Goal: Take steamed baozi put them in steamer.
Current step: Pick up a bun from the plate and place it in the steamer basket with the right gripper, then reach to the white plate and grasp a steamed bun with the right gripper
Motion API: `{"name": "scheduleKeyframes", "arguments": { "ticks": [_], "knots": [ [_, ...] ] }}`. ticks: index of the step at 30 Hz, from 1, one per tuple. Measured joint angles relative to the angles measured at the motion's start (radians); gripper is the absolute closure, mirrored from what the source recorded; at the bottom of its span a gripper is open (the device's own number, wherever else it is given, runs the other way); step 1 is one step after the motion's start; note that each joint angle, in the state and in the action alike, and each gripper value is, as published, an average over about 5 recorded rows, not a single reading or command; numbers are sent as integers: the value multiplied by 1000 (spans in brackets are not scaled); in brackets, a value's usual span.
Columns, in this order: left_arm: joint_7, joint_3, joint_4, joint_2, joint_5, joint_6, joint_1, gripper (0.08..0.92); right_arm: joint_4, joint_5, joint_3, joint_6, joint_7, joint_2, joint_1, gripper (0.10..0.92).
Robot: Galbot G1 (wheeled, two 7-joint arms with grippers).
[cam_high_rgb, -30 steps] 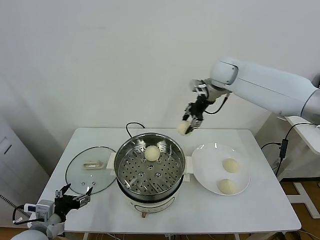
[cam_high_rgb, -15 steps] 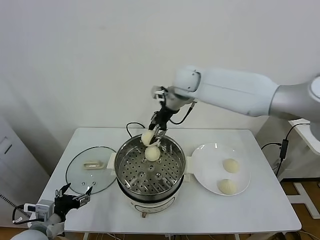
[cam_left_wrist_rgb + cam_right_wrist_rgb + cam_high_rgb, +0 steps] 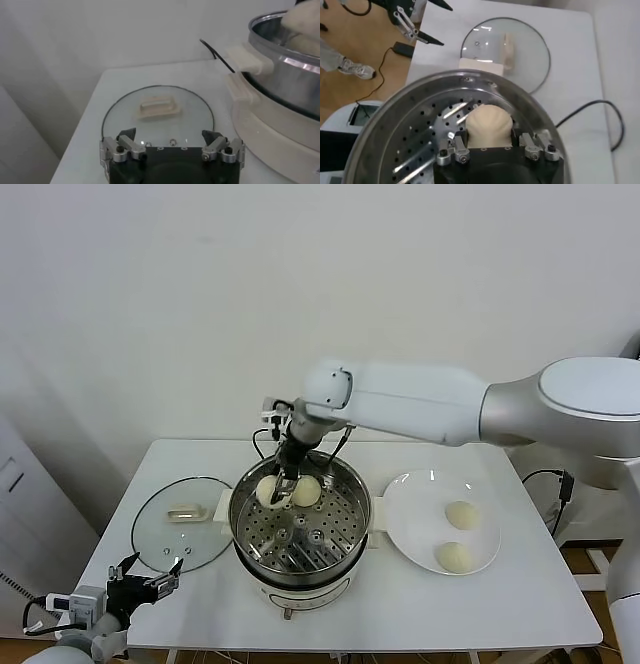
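Observation:
My right gripper is shut on a pale baozi and holds it low inside the steamer, over the far left of the perforated tray. The held baozi fills the right wrist view between the fingers. A second baozi lies on the tray just right of it. Two more baozi lie on the white plate to the right. My left gripper is open and empty, parked at the table's front left corner.
The flat glass lid lies on the table left of the steamer and also shows in the left wrist view. The steamer's black cord runs behind it. The steamer's white handle sticks out toward the lid.
My right arm swung left from above the plate side to over the steamer, then lowered the held baozi into the pot beside the one lying there. The left arm has not moved.

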Motion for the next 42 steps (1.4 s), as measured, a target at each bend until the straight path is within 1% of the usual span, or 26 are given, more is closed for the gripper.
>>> {"name": "scheduleKeyframes", "arguments": {
  "ticks": [10,13,20,23,27,32,42],
  "knots": [
    [0,-3,-4,-1,1,0,7,177,-8,-7,-1,-34,50,34,-48,489],
    [0,-3,-5,-2,1,0,6,177,-13,-10,3,-40,61,40,-54,436],
    [0,-3,-5,-4,2,0,6,177,-8,-12,11,-41,59,30,-46,244],
    [0,-3,-4,-4,2,0,6,177,2,-18,10,-32,39,12,-28,209],
    [0,-4,-4,-1,2,0,3,177,27,-30,2,-9,-7,-38,19,203],
    [0,-3,-4,6,-1,2,-3,177,71,-67,-18,32,-83,-145,97,203],
    [-1,-4,-13,7,-3,5,-6,177,108,-231,-48,141,-245,-383,161,203]
  ]
}}
